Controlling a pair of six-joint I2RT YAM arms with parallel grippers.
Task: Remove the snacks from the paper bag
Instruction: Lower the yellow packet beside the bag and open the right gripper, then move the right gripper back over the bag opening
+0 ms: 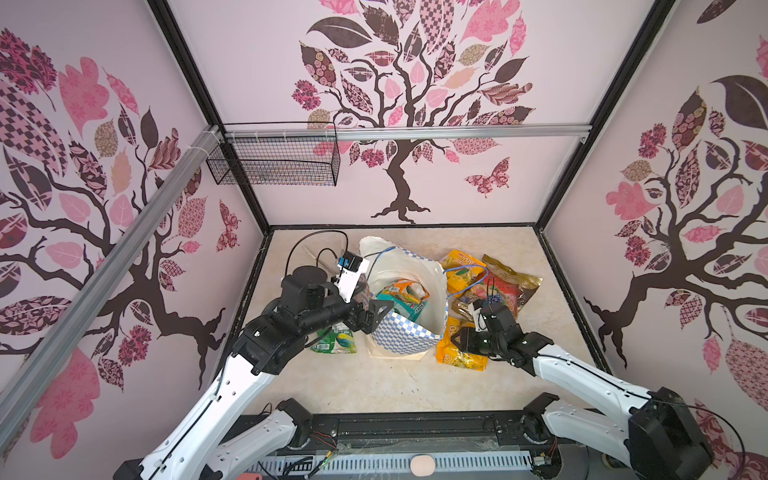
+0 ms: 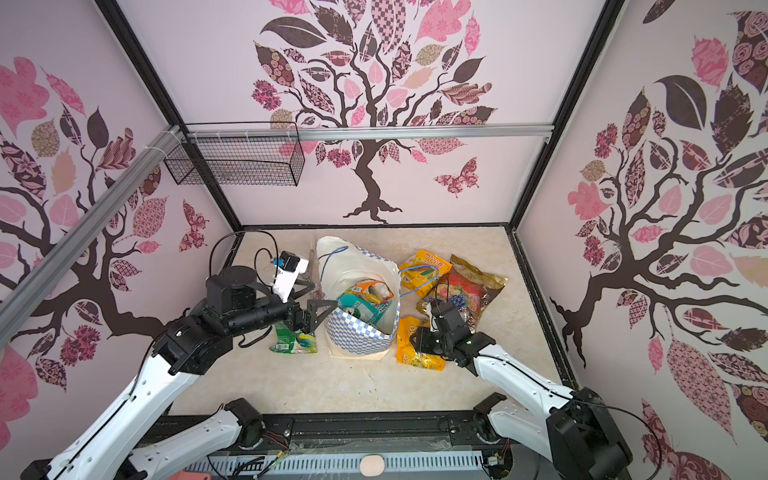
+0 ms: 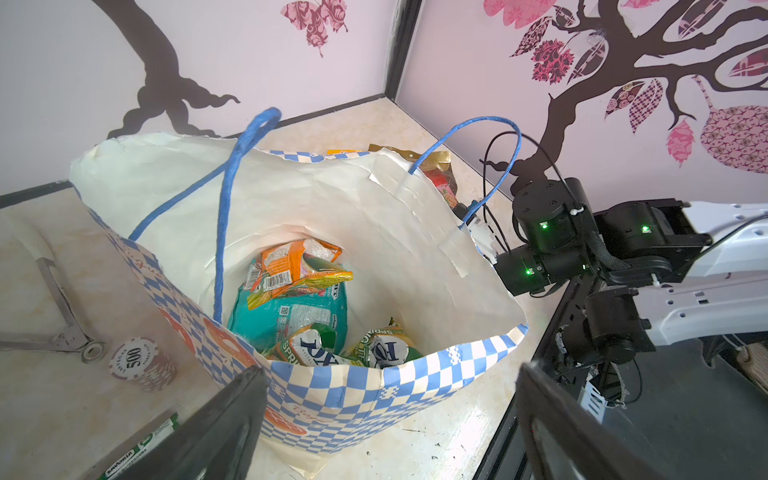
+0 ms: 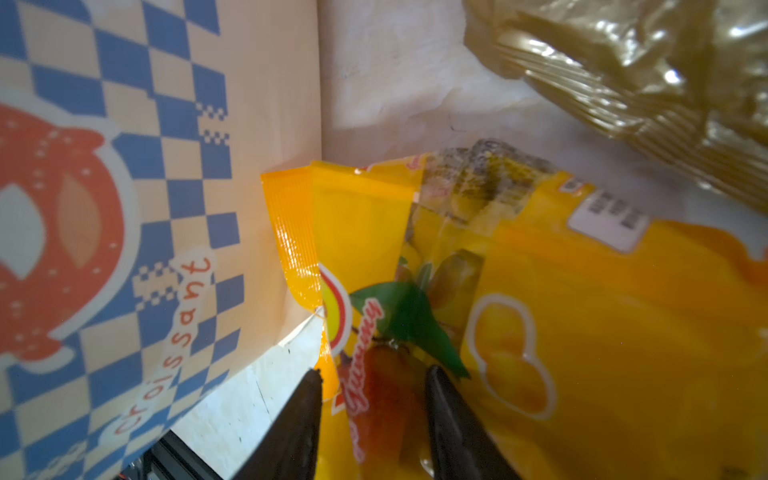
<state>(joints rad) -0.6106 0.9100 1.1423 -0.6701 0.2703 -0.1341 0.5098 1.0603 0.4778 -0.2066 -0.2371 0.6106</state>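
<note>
Beside the standing blue-and-white checked paper bag (image 1: pixel 405 332) on the beige worktop (image 1: pixel 374 386), both arms' jaws stand released.
Left jaws gape wide just beside the bag's outer wall. Right jaws are parted over a glossy yellow-orange snack packet (image 4: pixel 582 332) lying just beside the bag's opposite wall. Inside the bag, a crinkly orange packet (image 3: pixel 291 266) lies on a teal one (image 3: pixel 291 316). Behind the yellow-orange packet lie a gold-red fruit-printed packet (image 1: pixel 507 286) and a second yellow packet (image 1: pixel 461 266). A green packet (image 1: pixel 336 338) lies under the left arm.
</note>
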